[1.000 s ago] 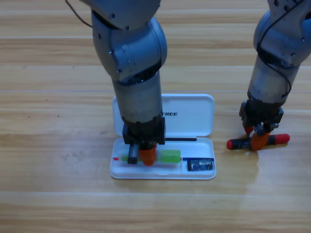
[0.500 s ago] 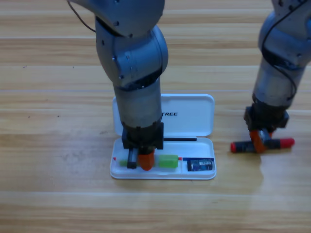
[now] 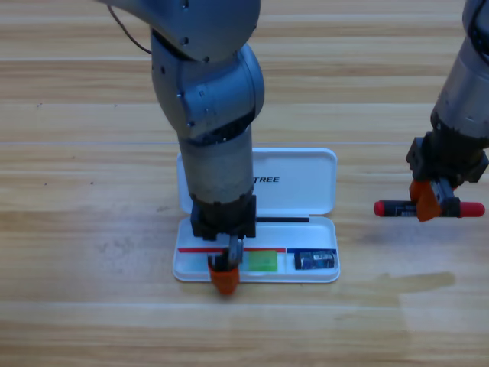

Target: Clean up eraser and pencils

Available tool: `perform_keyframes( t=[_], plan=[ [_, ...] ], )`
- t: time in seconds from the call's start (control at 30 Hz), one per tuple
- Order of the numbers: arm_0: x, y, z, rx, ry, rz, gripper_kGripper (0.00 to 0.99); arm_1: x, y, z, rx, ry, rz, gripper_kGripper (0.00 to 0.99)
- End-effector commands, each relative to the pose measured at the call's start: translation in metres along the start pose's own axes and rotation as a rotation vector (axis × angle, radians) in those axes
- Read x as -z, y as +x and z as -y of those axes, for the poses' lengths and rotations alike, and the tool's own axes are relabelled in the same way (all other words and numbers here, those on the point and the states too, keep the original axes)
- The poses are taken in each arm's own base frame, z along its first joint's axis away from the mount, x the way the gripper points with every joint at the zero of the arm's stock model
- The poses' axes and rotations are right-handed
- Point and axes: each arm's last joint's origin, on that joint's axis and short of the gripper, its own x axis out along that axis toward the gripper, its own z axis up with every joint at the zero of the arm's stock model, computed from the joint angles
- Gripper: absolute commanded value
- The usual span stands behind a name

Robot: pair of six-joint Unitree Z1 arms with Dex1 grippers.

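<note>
High view, starting w/ the black pencil (image 3: 397,207): it's clamped crosswise in my right gripper (image 3: 428,205), red ends sticking out left and right, and looks held clear of the table (image 3: 76,153), well right of the case (image 3: 306,183). Green pencil (image 3: 263,261) lies in the case's near tray, only its bright green end showing beside my left gripper (image 3: 226,277); the rest is hidden under the arm. Eraser (image 3: 315,261) sits in the right compartment of that tray, just right of the green end.

My left gripper points down at the tray's near edge, one orange jaw over the rim; can't tell if those jaws are parted or closed.

Step, as I judge it: eraser and green pencil are in, black pencil is the last item, mid-carry. Next move calls for swinging the right arm left over the tray and lining the stick up w/ the long slot; my left arm prob needs to clear out first, since it blocks the space.

Materials: case is smooth white hard plastic, rounded corners, lid open flat on the far side. Pencils are slim rigid sticks, eraser a small dark block w/ pale label. Table is wood-grain planks.
</note>
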Motion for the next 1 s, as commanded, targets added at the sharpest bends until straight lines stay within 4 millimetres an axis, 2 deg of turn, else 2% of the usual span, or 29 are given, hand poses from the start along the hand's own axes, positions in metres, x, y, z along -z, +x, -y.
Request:
perform_keyframes(
  t=[0.03, 0.13, 0.2, 0.3, 0.4, 0.5, 0.57, 0.73, 1.0],
  plan=[
    [0.003, 0.002, 0.011, 0.021, 0.011, -0.026, 0.99, -0.008, -0.011, -0.019, -0.038, -0.004, 0.02, 0.0],
    [0.017, -0.032, 0.013, -0.017, -0.002, 0.014, 0.99, -0.031, -0.012, -0.025, -0.043, -0.031, 0.024, 0.0],
    [0.038, -0.066, 0.013, -0.05, -0.035, 0.063, 0.99, -0.048, -0.008, -0.024, -0.044, -0.042, 0.027, 0.0],
    [0.089, -0.119, 0.015, -0.11, -0.096, 0.134, 0.99, -0.077, -0.001, -0.021, -0.049, -0.052, 0.027, 0.0],
    [0.147, -0.149, 0.019, -0.153, -0.175, 0.185, 0.99, -0.106, 0.009, -0.017, -0.049, -0.061, 0.027, 0.0],
    [0.184, -0.154, 0.02, -0.161, -0.234, 0.188, 0.99, -0.131, 0.022, -0.013, -0.048, -0.071, 0.024, 0.0],
    [0.193, -0.148, 0.019, -0.145, -0.252, 0.177, 0.989, -0.145, 0.031, -0.01, -0.047, -0.08, 0.023, 0.0],
    [0.198, -0.132, 0.025, -0.099, -0.255, 0.168, 0.986, -0.168, 0.057, -0.003, -0.035, -0.087, 0.008, 0.0],
    [0.2, -0.113, 0.032, -0.055, -0.257, 0.171, 0.988, -0.177, 0.081, 0.003, -0.034, -0.078, -0.018, 0.0]
  ],
)
